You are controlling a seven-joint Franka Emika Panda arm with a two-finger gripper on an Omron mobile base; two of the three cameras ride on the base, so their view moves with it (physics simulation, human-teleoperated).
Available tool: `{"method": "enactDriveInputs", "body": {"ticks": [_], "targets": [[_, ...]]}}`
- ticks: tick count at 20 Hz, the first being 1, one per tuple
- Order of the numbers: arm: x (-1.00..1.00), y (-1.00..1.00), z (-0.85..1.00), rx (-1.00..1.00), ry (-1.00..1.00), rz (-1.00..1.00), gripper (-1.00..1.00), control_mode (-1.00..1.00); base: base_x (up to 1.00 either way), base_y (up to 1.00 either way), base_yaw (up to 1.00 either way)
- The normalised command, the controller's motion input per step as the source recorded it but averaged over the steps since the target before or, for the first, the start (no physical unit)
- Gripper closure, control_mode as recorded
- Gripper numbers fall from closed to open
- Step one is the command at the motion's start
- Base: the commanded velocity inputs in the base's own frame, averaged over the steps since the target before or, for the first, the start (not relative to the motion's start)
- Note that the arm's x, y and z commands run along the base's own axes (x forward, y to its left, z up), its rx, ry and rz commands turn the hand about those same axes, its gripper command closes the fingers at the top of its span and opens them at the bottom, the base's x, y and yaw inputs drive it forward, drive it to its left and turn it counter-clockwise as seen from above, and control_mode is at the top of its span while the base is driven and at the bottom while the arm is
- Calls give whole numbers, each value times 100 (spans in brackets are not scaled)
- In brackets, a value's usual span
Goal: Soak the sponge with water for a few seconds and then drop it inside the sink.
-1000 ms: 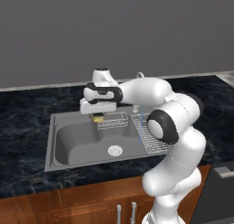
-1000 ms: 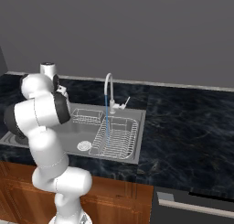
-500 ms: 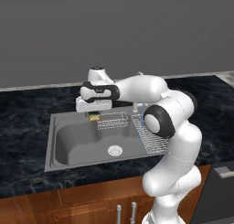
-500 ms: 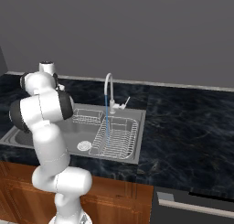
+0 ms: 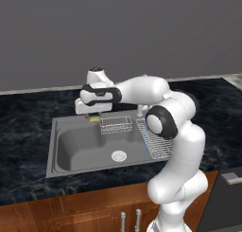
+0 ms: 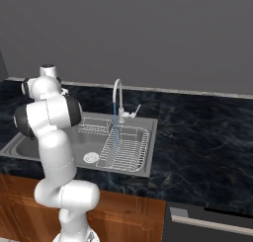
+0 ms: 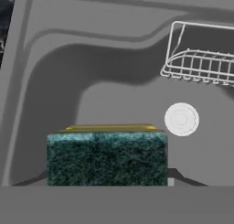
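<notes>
Pincer [image 5: 94, 116], clamped on the sponge [image 7: 107, 158], has drifted left of the water [image 6: 115, 132] over the sink [image 5: 64, 153], ready for release

A dark, shiny stone counter [image 5: 28, 127] runs along the grey wall, on top of brown wood cabinets [image 5: 71, 214]. A big grey sink [image 5: 71, 150] is set down into the counter. Its round drain [image 5: 118, 156] is in the middle of the floor. A small wire basket [image 5: 116, 123] hangs at the back, and a wire dish rack [image 6: 126, 147] sits in the right part. A curved faucet [image 6: 117, 95] stands behind the rack.
</notes>
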Motion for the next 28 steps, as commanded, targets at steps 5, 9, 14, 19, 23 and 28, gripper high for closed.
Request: {"method": "enactDriveInputs", "body": {"ticks": [5, 9, 14, 19, 23, 28], "targets": [[1, 14, -3, -3, -10, -1, 100, -100, 0, 0, 0], [0, 1, -20, 0, -13, -2, 100, -100, 0, 0, 0], [0, 0, -31, 1, -9, -4, 100, -100, 0, 0, 0], [0, 0, -32, 4, 0, -5, 100, -100, 0, 0, 0], [-4, 0, -27, 5, 1, -6, 100, -100, 0, 0, 0], [-8, 0, -18, 3, 0, -6, 100, -100, 0, 0, 0]]}}
